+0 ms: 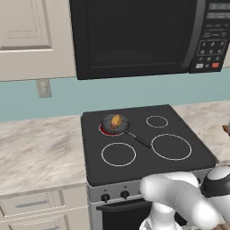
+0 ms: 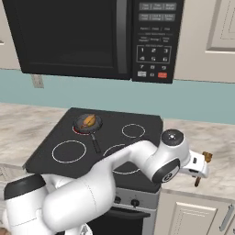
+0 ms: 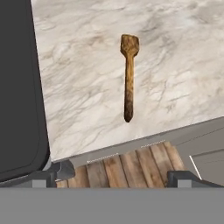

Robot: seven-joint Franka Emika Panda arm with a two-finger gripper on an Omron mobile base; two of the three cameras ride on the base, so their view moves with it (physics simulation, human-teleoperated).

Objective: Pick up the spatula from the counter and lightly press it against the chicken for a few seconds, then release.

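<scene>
Gripper open wide, nothing between the tips, which sit lower left & lower right of hand view. Spatula lies flat on marble counter, upper centre of frame, apart from stove edge at left. Long axis runs top-bottom in frame: blade at top, handle end nearest the tips. Jaw line crosses handle ~square, so prob no roll needed, just advance onto handle. Chicken in pan, upper left of right base view.

Glossy white rounded arm, dark joint caps, small dark claw
</scene>
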